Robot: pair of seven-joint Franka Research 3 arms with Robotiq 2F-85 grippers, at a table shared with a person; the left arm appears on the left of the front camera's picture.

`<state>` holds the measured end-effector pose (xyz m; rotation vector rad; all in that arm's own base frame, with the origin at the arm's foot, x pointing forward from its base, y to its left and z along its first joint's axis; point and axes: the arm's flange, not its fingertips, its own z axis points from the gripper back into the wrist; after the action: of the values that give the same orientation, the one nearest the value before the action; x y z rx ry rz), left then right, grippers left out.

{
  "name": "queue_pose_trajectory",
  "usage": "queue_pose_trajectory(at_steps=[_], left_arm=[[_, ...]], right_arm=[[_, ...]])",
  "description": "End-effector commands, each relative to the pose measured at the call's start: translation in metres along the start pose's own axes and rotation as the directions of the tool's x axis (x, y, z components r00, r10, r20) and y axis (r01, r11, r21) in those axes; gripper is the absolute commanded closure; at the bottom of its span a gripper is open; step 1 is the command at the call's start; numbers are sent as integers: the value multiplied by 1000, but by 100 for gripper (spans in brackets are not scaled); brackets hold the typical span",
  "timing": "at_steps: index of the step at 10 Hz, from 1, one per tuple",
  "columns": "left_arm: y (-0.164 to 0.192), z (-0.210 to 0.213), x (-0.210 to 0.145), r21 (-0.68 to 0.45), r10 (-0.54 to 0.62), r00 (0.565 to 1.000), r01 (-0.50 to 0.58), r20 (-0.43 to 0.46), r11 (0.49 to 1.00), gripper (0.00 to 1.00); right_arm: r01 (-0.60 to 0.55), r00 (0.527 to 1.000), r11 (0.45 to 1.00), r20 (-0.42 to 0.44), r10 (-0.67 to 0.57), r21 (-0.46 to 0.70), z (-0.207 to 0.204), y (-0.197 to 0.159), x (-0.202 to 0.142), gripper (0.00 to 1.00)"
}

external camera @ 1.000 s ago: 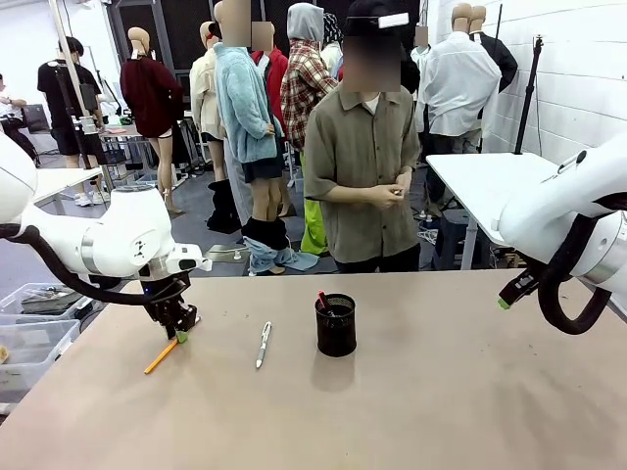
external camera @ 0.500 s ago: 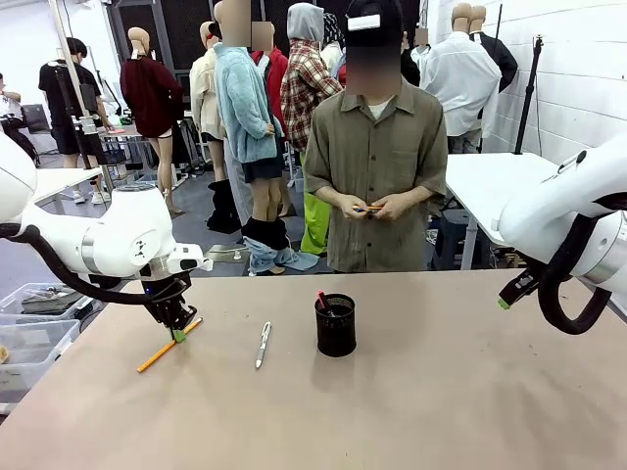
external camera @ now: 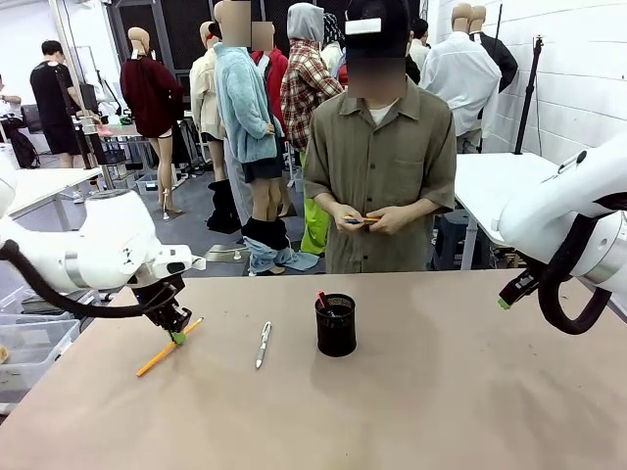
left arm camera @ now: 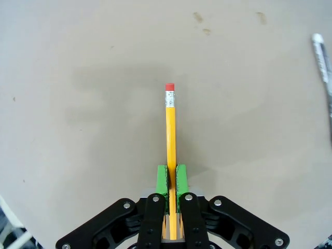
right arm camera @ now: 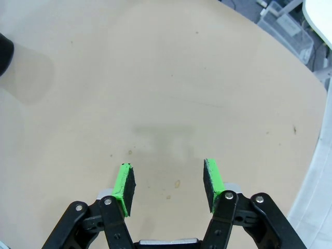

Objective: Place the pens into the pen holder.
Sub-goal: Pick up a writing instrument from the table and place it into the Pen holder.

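Brown and bare, the table (external camera: pixel 441 392) ran between the robot and a person at its far side, with a crowded workroom behind. The left gripper (left arm camera: pixel 171 179) had its green pads pressed together on the yellow-orange pencil (left arm camera: pixel 170 129), pinching it partway along so that the red eraser end stuck out ahead of the fingers. In the front view the pencil slanted down toward the near left, and whether its low end touched the table could not be told. The silver-white pen (external camera: pixel 263 345) lay flat on the table between the pencil and the pen holder (external camera: pixel 336 328), which stood upright near the middle with a red-tipped pen (external camera: pixel 321 299) leaning inside. The right gripper (right arm camera: pixel 168 187) hung above bare table well to the right, its jaws spread and holding nothing. The person's hands (external camera: pixel 370 217) held something slim at the waist. The likeliest trouble seemed to be the pencil swivelling or slipping in so narrow a pinch, or reaching the holder slanted, striking the rim and tipping the small cup. A low carry might also sweep the silver-white pen aside. No brand, label or writing could be read.
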<state>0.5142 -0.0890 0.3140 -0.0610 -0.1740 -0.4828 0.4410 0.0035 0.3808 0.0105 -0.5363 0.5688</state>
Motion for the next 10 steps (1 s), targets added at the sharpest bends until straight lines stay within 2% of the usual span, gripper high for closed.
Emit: queue_pose_trajectory(at_steps=[1, 2, 6, 7, 10], left_arm=[[10, 13, -24, -130, -137, 981, 155, 137, 979, 100], [11, 16, -28, -165, -187, 960, 223, 208, 961, 100], [10, 20, -29, -164, -241, 919, 301, 312, 939, 100], [7, 22, -29, -178, -279, 888, 361, 366, 915, 100], [0, 31, -32, -215, -299, 800, 462, 519, 861, 100]], right_arm=[[-6, 1000, 1000, 23, 6, 3, -1, -1, -3, 33], [-6, 1000, 1000, 23, 6, 3, -1, -1, -3, 33], [-6, 1000, 1000, 23, 6, 3, -1, -1, -3, 33], [-6, 1000, 1000, 23, 6, 3, -1, -1, -3, 33], [-6, 1000, 1000, 23, 6, 3, -1, -1, -3, 33]])
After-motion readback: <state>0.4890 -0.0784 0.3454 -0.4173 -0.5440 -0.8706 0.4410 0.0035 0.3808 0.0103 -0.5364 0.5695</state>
